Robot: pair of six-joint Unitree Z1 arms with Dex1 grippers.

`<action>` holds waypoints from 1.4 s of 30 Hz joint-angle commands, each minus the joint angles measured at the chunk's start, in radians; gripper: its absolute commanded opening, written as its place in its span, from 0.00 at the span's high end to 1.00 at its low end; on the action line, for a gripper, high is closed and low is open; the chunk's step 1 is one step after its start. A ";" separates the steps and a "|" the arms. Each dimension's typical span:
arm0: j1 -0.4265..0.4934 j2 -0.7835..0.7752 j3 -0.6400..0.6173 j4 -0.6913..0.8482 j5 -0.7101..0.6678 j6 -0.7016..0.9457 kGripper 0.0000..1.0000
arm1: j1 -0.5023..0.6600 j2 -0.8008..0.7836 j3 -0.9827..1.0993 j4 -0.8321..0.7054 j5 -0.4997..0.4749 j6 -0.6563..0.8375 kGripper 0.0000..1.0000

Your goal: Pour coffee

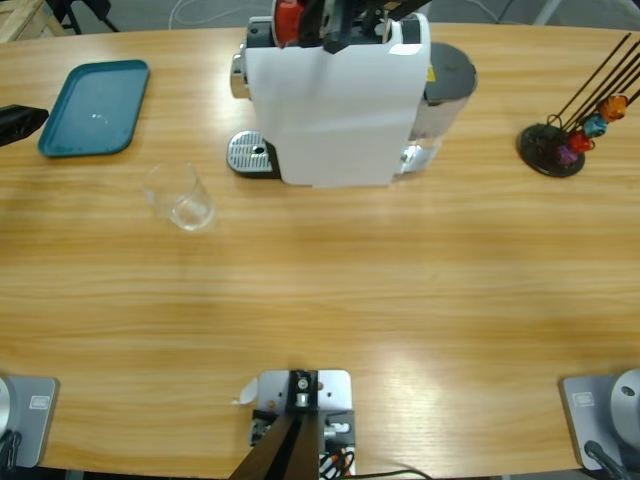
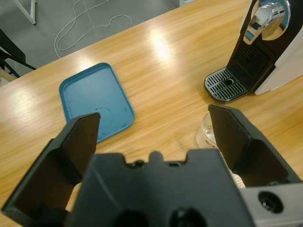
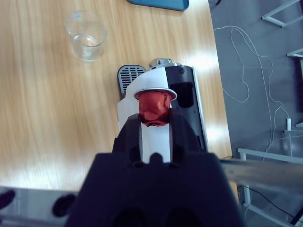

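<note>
Glass (image 1: 182,197), clear and seemingly without coffee, stands left of centre in the high view, near the coffee machine (image 1: 340,100). Right gripper (image 3: 155,124) pinches a red capsule (image 3: 155,108) above the machine; left gripper (image 2: 156,130) gapes wide, holding nothing, beside a teal tray (image 2: 94,101).

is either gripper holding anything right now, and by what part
The right gripper holds a red capsule by its crumpled body, rim away from the jaws, above the coffee machine. The left gripper is open and holds nothing.
</note>
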 commanded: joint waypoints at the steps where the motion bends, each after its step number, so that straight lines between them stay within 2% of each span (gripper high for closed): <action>1: -0.007 0.008 0.041 -0.018 -0.003 0.014 0.00 | 0.012 0.115 -0.043 -0.014 -0.001 -0.069 0.87; 12: -0.007 0.009 0.045 -0.020 -0.003 0.014 0.00 | -0.003 0.158 -0.090 -0.010 -0.044 -0.132 0.87; 42: -0.007 0.024 0.054 -0.032 -0.005 0.014 0.00 | -0.071 0.220 -0.157 -0.001 -0.037 -0.179 0.87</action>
